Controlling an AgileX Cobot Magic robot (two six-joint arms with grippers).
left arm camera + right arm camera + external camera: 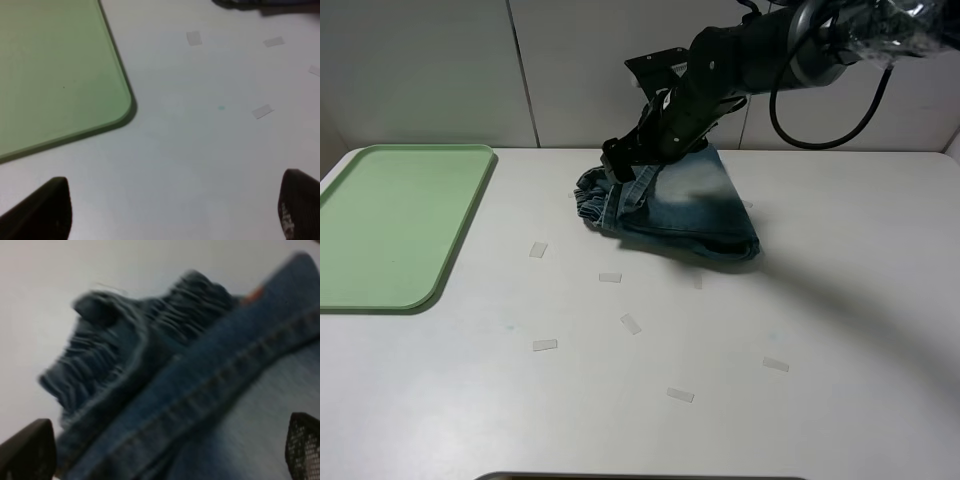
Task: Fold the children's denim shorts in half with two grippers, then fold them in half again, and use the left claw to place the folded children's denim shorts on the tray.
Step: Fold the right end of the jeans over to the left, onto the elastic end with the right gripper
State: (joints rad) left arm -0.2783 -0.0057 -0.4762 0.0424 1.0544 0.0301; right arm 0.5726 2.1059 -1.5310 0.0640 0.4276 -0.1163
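The children's denim shorts [680, 215] lie seemingly folded, upper centre, under the spread right gripper [625, 165]; carrying them to the tray [390, 230] awaits the spread left gripper [175, 210].

The tray [390, 230] lies on the worktop [840, 330] at its left edge. The children's denim shorts [695, 210] lie at rear centre, well apart from the tray, waistband end towards it. Tape pieces [631, 323] lie scattered on the worktop in front of the shorts.
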